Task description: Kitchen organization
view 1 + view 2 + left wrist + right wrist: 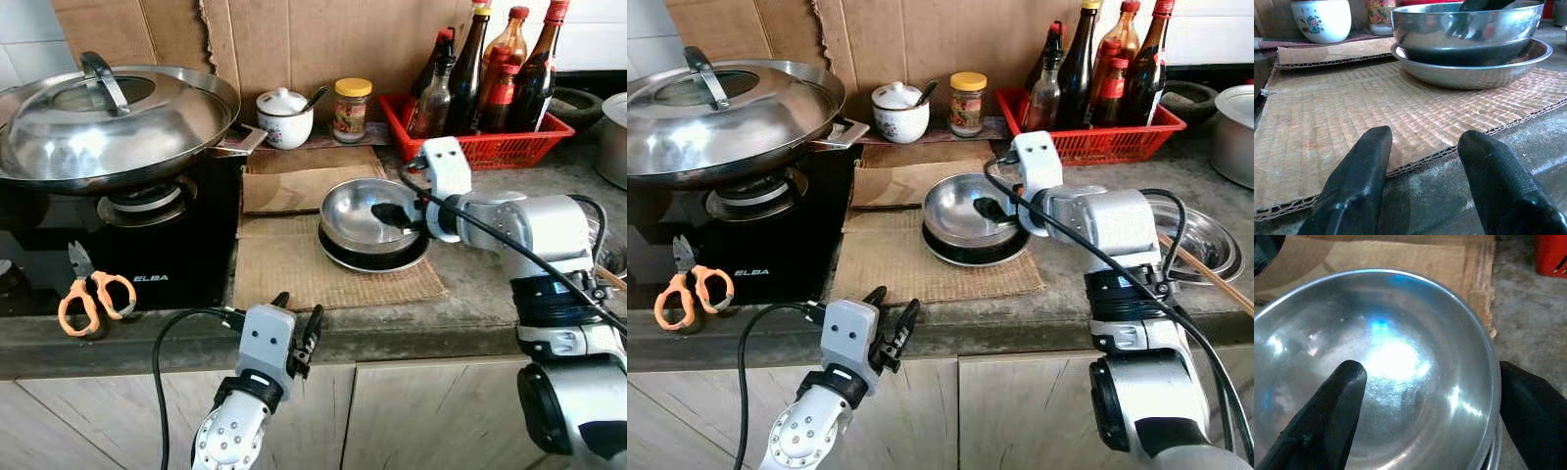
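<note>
Over the steel bowl (364,213), the right pincer (399,216) straddles its near rim, fingers apart; the left pincer (297,328) waits apart, farther off.

Both arms are silver-grey metal with rounded casings. The right arm (549,245) carries black ribbed bands at its joints and a black cable running along its upper side. The left arm (235,431) has a perforated silver forearm, a black collar and a looping black cable. Each wrist ends in a pale grey block bearing two small dark dots and two long matte-black textured fingers (1356,186).
</note>
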Robot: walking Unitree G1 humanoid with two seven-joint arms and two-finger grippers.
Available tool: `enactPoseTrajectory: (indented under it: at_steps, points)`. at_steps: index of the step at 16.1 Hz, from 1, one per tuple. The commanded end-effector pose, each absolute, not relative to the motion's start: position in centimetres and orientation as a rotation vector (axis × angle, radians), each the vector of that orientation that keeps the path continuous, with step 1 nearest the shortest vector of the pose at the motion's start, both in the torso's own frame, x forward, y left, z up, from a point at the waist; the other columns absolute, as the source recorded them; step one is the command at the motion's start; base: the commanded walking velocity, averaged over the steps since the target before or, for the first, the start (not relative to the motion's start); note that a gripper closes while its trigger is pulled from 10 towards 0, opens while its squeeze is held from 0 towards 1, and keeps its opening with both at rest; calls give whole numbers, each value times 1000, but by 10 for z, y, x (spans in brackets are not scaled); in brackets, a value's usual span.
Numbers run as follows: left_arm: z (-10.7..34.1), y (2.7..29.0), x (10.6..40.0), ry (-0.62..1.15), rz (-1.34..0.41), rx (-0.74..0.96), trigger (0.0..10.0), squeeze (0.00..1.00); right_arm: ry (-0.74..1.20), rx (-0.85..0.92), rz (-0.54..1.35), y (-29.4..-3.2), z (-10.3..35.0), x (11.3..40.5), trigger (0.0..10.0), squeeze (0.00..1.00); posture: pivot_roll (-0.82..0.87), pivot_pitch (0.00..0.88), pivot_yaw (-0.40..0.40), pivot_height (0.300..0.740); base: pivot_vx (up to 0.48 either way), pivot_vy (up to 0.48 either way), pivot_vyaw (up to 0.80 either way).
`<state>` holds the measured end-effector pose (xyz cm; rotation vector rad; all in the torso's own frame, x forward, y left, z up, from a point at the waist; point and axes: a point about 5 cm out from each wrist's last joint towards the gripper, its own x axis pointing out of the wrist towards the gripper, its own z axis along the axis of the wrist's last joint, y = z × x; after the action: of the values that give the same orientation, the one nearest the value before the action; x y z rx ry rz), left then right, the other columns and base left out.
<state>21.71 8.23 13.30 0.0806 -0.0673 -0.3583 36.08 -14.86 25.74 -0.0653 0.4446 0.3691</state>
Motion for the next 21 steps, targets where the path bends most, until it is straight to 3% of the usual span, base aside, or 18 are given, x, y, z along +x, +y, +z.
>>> enactPoseTrajectory:
  at_steps: [1,4,5,6,7,17,19,21]
  points:
    - [130,82,215,-55,-352,77,10000,0,449,-69,393,-144,262,361,10000,0,81,52,-46,740,0,0,0]
    - [130,82,215,-52,-347,75,10000,0,471,-73,396,-142,258,361,10000,0,81,56,-49,740,0,0,0]
    - [130,82,215,-52,-346,75,10000,0,480,-72,397,-142,257,361,4588,0,80,59,-48,740,0,0,0]
    - [130,82,215,-52,-345,74,10000,0,483,-72,398,-142,256,361,4588,0,80,59,-48,740,0,0,0]
    - [131,81,215,-54,-344,73,10000,0,493,-81,397,-141,254,360,0,0,80,60,-48,740,0,0,0]
    - [132,82,215,-59,-334,72,10000,0,507,-48,345,-141,249,362,0,0,80,65,-47,740,0,0,0]
    - [132,82,215,-59,-333,71,10000,0,504,-14,331,-142,247,362,0,0,80,64,-45,740,0,0,0]
    - [132,82,215,-58,-331,70,10000,0,470,127,290,-143,247,364,0,0,81,65,-45,740,0,0,0]
